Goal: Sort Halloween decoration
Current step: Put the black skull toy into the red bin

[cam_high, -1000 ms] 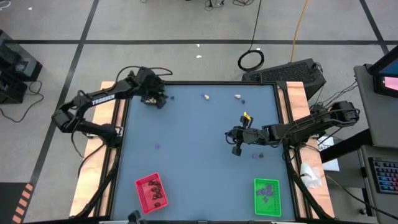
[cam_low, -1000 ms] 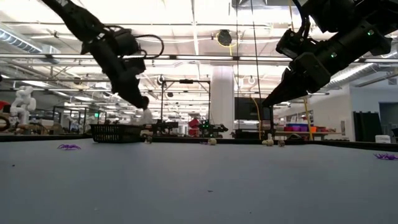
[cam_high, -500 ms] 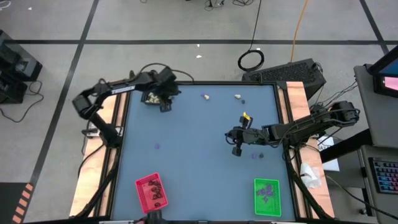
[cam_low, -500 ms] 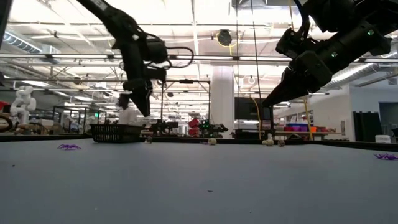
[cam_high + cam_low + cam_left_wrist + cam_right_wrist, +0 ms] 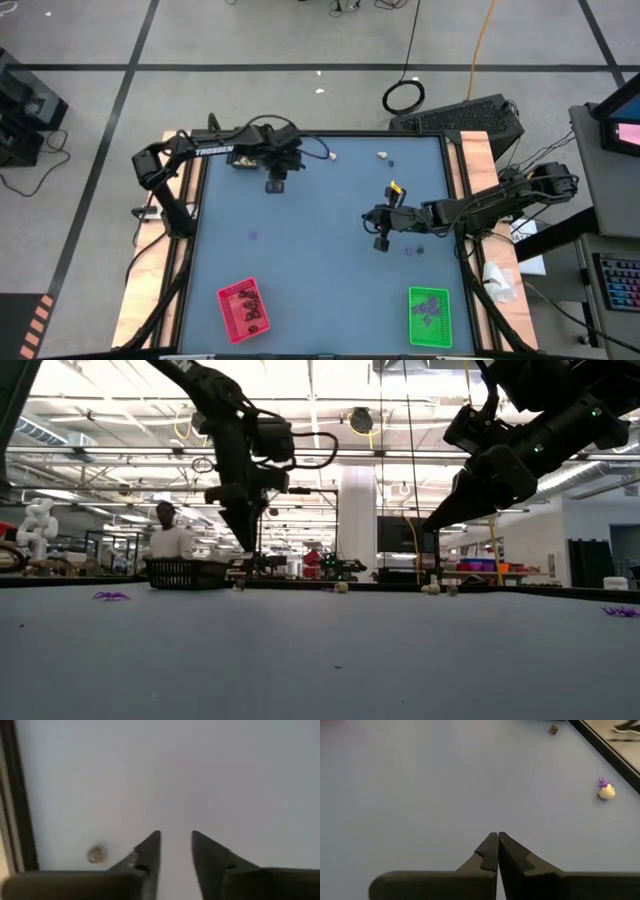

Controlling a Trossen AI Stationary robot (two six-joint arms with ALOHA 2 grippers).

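Note:
Cream-white lumps [image 5: 331,155] [image 5: 382,154] lie on the table near its far edge, and flat purple bits [image 5: 252,236] [image 5: 410,250] lie nearer the middle. My left gripper [image 5: 276,183] hangs above bare table near the far edge, just right of the black tray [image 5: 245,158]. It points down and is open, with nothing between its fingers [image 5: 176,840]; one small cream lump [image 5: 96,854] lies beside it. My right gripper [image 5: 368,214] hovers shut over the table's middle right [image 5: 498,840], well short of a cream lump with a purple bit [image 5: 606,793].
A red tray [image 5: 243,308] with dark trinkets stands at the near left, and a green tray [image 5: 430,315] with purple bits at the near right. In the low view the black tray [image 5: 187,573] stands left of my left gripper [image 5: 247,545]. A person [image 5: 170,542] shows in the room behind.
My left gripper has swung from over the black tray toward the table's right, along the far edge, rolling about its own line and tipping to point more steeply down. My right arm has kept still.

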